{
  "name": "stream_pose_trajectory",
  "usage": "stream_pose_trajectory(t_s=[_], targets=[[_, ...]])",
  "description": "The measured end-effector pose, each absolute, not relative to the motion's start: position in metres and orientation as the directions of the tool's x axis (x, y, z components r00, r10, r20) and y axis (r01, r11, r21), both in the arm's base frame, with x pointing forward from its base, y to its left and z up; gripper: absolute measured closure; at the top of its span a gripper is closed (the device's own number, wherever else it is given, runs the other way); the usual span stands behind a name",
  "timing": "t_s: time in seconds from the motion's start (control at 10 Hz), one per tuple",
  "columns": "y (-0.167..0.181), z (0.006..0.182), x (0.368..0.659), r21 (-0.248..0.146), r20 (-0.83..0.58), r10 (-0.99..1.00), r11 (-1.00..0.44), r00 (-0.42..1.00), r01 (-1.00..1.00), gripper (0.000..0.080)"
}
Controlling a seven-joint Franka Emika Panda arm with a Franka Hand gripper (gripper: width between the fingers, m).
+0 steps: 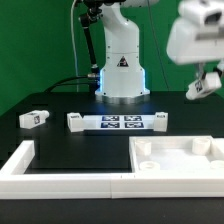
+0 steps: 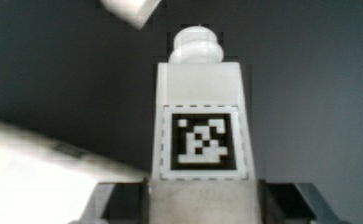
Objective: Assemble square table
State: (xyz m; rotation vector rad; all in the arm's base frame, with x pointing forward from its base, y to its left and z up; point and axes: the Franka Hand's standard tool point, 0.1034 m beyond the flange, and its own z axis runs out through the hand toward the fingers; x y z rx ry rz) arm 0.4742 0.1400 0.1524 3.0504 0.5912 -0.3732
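Hanging high at the exterior view's right, the gripper [image 1: 203, 85] is clenched on one leg block [image 2: 204, 110]. The wrist view shows its fingers [image 2: 125, 203] pressing both sides of the leg's lower end, tag facing the camera and rounded peg pointing away. We judge that hold keeps the peg free to go into a corner pocket. Below the gripper lies the square slab [image 1: 178, 156], flat with its pockets up and tucked against the border wall [image 1: 60, 170], likely so it cannot slide. We count one slab with four corner pockets showing, and two legs we are sure of: the one gripped and another leg [image 1: 33, 118] lying on the dark table [image 1: 60, 138], well left of the marker board [image 1: 115, 123].
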Motion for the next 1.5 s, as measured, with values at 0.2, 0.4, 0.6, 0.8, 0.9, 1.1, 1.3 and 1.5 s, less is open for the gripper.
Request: stream_pose_trajectory(t_s=[0.2,0.4,0.6,0.8,0.9,1.1,1.3,1.5], targets=[[0.113,0.187,0.515,-0.026,-0.119,0.384,-0.923,0.916,0.384,0.0509],[0.113,0.183,0.518,0.003,0.066,0.384,-0.923,0.921,0.385,0.0509],[0.111,0.183,0.523,0.017,0.181,0.385,-0.921,0.905,0.389,0.0509],[0.101,0.181,0.535,0.001,0.286,0.393,-0.912,0.874,0.410,0.0508],[0.095,0.190,0.563,-0.023,0.339,0.375,-0.913,0.863,0.406,0.0509],[0.086,0.184,0.583,-0.031,0.411,0.365,-0.910,0.835,0.413,0.0509],[0.066,0.183,0.591,0.071,0.492,0.393,-0.908,0.777,0.414,0.0509],[0.065,0.178,0.588,0.069,0.487,0.389,-0.910,0.782,0.409,0.0508]])
